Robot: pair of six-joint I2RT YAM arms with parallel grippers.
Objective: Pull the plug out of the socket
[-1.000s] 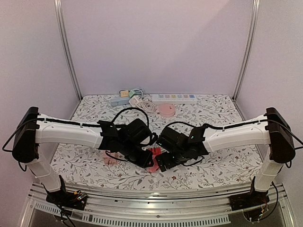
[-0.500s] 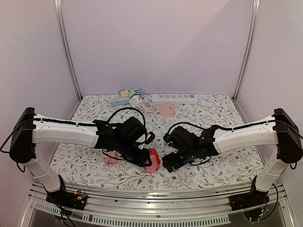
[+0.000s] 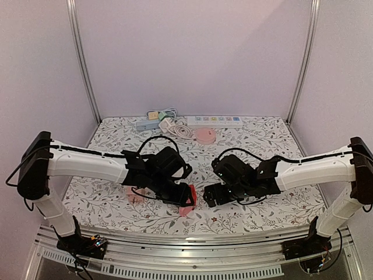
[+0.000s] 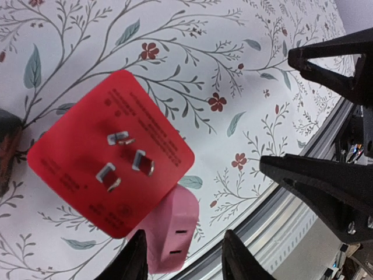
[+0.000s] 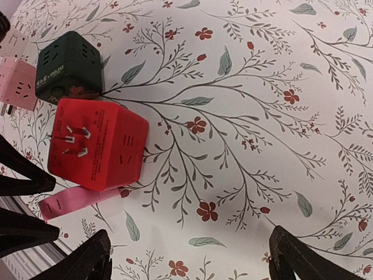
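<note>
A red cube plug (image 4: 111, 154) lies on the floral table with its three metal prongs bare and facing up. It leans on a pink cube socket (image 4: 172, 233), whose side slots show. From above, the red plug (image 3: 187, 193) sits over the pink socket (image 3: 185, 209) near the table's front edge. My left gripper (image 4: 183, 262) hovers just over them, open, holding nothing. My right gripper (image 5: 192, 262) stands wide open to the right of the red plug (image 5: 96, 146), apart from it, with only bare tablecloth between its fingers.
A dark green cube (image 5: 70, 67) and another pink cube (image 5: 17, 81) lie to the left of the red plug. At the back of the table are a white power strip (image 3: 213, 121), a round pink socket (image 3: 204, 136) and a white plug with coiled cable (image 3: 172, 125). The table's front metal rail (image 4: 274, 233) runs close by.
My left gripper has opened and let go of the red plug, which now rests on the pink socket. The right arm has drawn back to the right.
</note>
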